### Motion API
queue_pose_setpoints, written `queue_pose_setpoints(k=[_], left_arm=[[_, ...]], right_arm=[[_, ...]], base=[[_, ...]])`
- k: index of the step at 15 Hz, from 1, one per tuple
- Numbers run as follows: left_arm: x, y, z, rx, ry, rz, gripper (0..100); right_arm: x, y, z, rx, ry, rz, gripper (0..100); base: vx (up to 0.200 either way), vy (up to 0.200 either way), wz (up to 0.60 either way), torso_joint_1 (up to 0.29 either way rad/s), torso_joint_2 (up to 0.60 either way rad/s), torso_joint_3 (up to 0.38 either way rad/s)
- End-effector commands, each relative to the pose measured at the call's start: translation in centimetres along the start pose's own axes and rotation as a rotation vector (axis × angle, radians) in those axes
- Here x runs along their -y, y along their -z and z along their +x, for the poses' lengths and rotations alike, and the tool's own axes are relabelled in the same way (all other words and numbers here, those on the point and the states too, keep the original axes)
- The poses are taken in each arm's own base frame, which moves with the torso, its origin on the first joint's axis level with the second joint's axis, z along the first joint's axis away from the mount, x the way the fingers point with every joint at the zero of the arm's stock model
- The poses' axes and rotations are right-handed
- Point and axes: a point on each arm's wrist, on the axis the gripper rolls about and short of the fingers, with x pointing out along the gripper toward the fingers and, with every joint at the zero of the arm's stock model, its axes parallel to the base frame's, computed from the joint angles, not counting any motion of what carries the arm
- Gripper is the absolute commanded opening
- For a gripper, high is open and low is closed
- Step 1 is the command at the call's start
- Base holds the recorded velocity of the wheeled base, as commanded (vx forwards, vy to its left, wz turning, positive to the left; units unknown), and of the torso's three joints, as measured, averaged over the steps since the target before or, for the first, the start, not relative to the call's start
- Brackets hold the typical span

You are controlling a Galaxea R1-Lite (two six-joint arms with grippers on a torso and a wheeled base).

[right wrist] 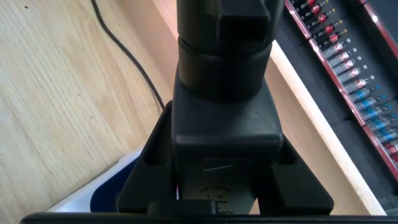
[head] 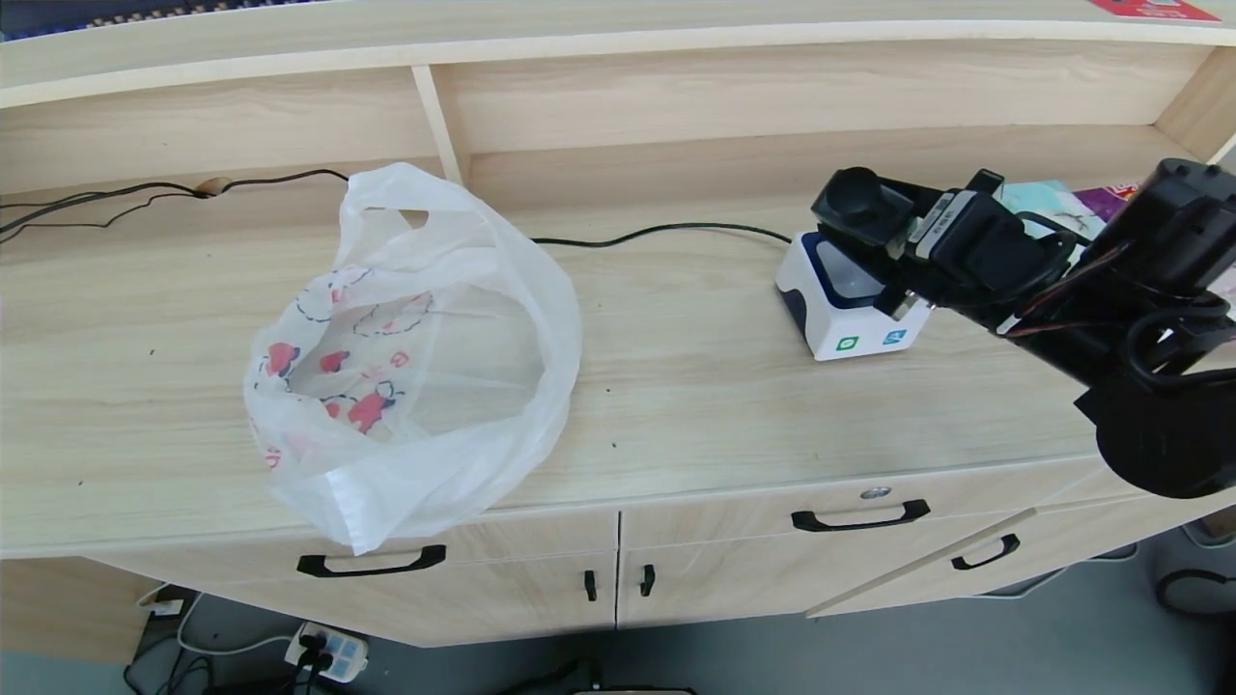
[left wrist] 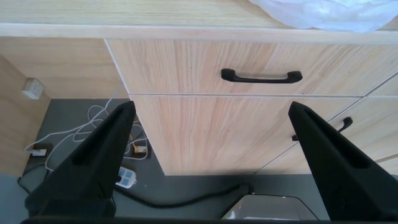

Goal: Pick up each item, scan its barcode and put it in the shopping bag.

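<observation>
Two hands differ: the right hand [head: 917,241] pinches a black item above a white box [head: 840,314]; the left hand [left wrist: 211,107] hangs spread before a drawer [left wrist: 186,62]. The shopping bag [head: 415,347] lies open on the desk [head: 695,386].

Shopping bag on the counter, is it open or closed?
Open. The bag lies on the counter with its mouth spread wide toward the camera.

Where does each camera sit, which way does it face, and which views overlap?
Head view: on the head, facing forward and down at the counter, shopping bag, scanner; right arm with right end effector gripping a black item.
Left wrist view: in front of the counter, facing a drawer handle; open left end effector.
Right wrist view: above the scanner, facing down past the black item.
Shared: head and left wrist, shopping bag; head and right wrist, scanner.
</observation>
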Motion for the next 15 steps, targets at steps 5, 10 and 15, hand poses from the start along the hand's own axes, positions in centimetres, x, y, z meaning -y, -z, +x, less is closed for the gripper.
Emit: queue_pose_setpoints(k=[5,10,15], left_arm=[[0.0,0.0,0.0,0.001,-0.001,0.0,100],[0.0,0.0,0.0,0.001,-0.001,0.0,100],[0.0,0.0,0.0,0.001,0.001,0.003,100]], right_arm=[[0.4,0.6,-0.1,-0.011,0.009,-0.01,0],[1.2,-0.5,-0.3,-0.001,0.039,0.01,0],[1.6,-8.8,-1.1,-0.051,0.237,0.329,0]], base=[[0.0,0.0,0.0,0.0,0.0,0.0],[0.0,0.0,0.0,0.0,0.0,0.0],[0.0,0.0,0.0,0.0,0.0,0.0]])
